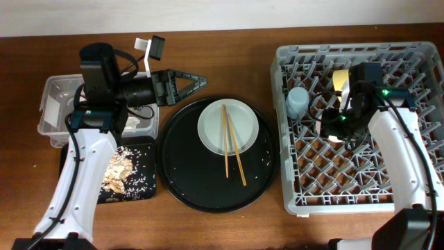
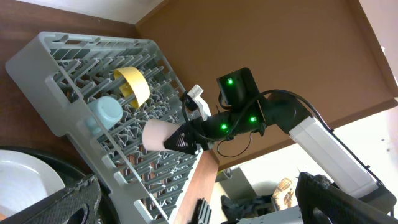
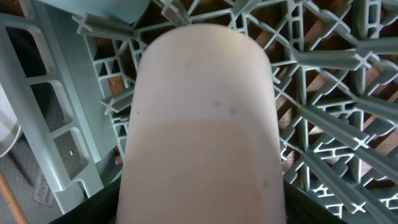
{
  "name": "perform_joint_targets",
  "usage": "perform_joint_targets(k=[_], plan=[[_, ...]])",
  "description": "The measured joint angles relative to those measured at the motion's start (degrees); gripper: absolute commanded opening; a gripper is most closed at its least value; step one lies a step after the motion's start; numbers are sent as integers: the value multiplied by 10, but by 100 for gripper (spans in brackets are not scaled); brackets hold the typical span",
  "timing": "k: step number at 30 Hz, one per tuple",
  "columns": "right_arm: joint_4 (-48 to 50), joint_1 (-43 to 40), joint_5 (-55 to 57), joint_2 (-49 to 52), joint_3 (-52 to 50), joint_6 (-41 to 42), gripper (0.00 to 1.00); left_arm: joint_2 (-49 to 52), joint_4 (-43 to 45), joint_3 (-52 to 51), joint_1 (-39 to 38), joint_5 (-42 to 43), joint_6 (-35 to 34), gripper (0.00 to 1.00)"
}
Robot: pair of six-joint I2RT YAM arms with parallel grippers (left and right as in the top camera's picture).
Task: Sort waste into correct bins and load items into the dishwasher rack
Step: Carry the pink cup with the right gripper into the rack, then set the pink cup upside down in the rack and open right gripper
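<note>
Racks: one large square light-grey plastic dishwasher rack [image 1: 291, 187].
Cups: two by my count, one light blue plastic cup [image 1: 297, 103] and one pale pink plastic cup [image 2: 158, 134].
Bowls: one small yellow bowl [image 1: 340, 80].
Plates: one grey-white round plate [image 1: 211, 128].
Sticks: two wooden chopsticks [image 1: 225, 142], a pair.
Bins: two, one clear rectangular plastic tub [image 1: 59, 97] and one shallow black rectangular tray [image 1: 147, 149].
Round trays: one large round black tray [image 1: 187, 173].
Scraps: one heap of tan food scraps [image 1: 118, 170]; the white grains around it are too small for me to count.
My claws: two, left claw [image 1: 202, 80] and right claw [image 2: 179, 138].
</note>
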Motion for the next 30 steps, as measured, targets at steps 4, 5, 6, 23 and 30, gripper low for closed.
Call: perform_joint_targets(k=[4, 5, 6, 23, 30], plan=[[-2, 0, 0, 0, 0, 1, 70, 0, 0, 0, 0, 0, 0, 99], [-2, 0, 0, 0, 0, 2, 71, 0, 0, 0, 0, 0, 0, 99], [-2, 0, 0, 0, 0, 1, 71, 0, 0, 0, 0, 0, 0, 99], [39, 0, -316, 0, 1, -83, 9, 0, 0, 0, 0, 0, 0, 99], [95, 0, -228, 6, 1, -94, 4, 0, 0, 0, 0, 0, 0, 99]])
